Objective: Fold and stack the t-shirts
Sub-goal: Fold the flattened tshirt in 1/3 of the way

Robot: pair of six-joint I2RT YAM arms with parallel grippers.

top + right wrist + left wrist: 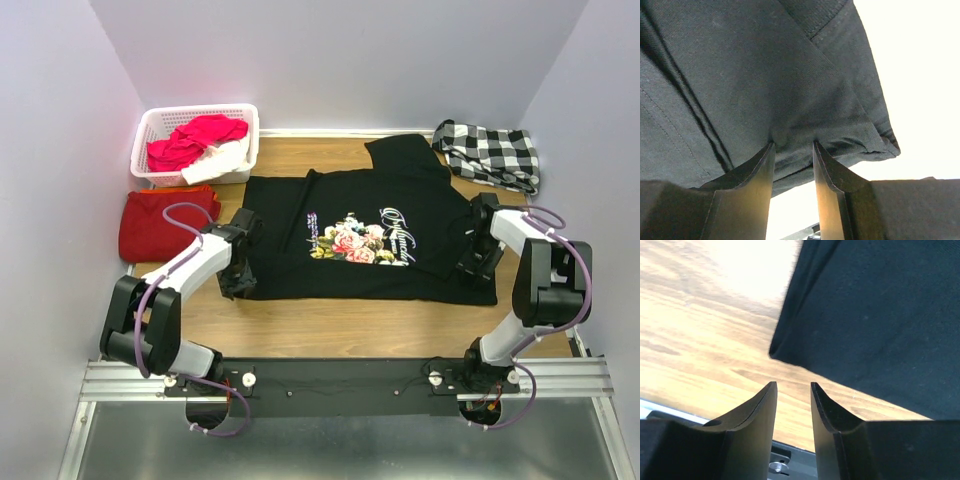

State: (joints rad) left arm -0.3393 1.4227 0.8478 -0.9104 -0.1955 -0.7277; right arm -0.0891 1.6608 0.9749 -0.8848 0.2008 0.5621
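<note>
fold-and-stack inspection: one shirt folded, one barely begun

the plain dark-red cloth t-shirt (165,225) is lying as a folded rectangle at the left edge of the wooden table (330,330), just beside the white plastic lattice basket (200,110). that item is judged finished and is serving as the base of the stack.

the large soft black t-shirt with a pink-rose print and white script (400,200) is lying spread across the middle of the table, print up, with a flap of cloth turned over along its upper side. its folding is judged barely begun, and its placing on the dark-red t-shirt is not yet done. pink and white cloth is sitting in the basket, and a black-and-white checked cloth (490,155) is lying at the far right corner. whether either is part of the job cannot be told.

the left tool (792,385) is standing at the near left corner of the black t-shirt. its fingers are parted by a narrow gap with nothing between them, and the shirt's corner is lying just ahead of the tips, not touching.

the right tool (792,144) is sitting at the shirt's right edge. black cloth is puckering between its fingertips, and they are still parted, not gripping the layered edge there.
</note>
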